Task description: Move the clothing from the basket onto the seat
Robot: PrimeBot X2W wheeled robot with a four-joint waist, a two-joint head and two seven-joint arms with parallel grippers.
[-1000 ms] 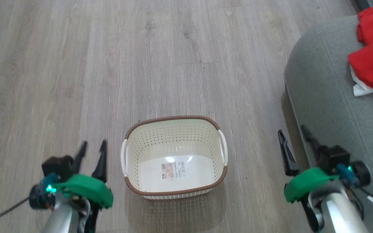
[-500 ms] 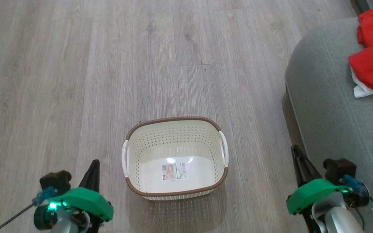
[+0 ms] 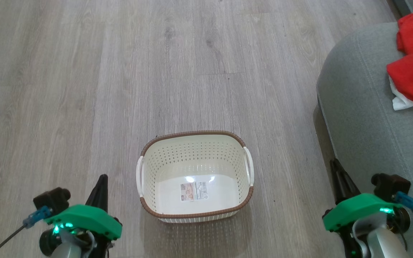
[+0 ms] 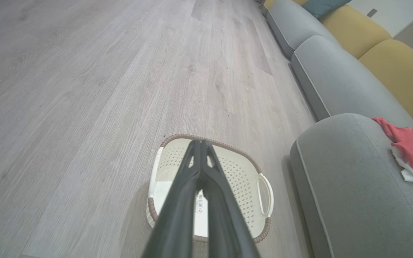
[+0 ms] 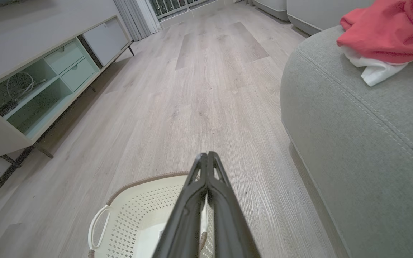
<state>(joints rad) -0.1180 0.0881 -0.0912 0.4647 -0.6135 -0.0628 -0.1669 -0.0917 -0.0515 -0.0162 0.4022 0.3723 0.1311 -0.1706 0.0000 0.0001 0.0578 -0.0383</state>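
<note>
**Item:** soft bright red fabric garments with white cloth parts [image 3: 412, 75].

**Location:** we find them heaped on the large grey upholstered seat [image 3: 364, 118], near its rounded end. None lie in the oval cream perforated plastic basket [image 3: 192, 154], which stands on the pale wood-look floor [image 3: 120, 71] with its bottom bare.

**Handling, as we judge it:** light, limp and not fragile, but apt to trail and snag. Best pinched at a raised fold on the heap's crest.

**Left gripper** [image 4: 200, 142]: fingers pressed together, holding nothing.

**Right gripper** [image 5: 206, 154]: likewise closed and empty.

**Status:** we rate the transfer not yet done.

left end effector [image 3: 101, 178]: fingers closed together, drawn back down | right end effector [image 3: 334, 164]: likewise closed, drawn back
</note>
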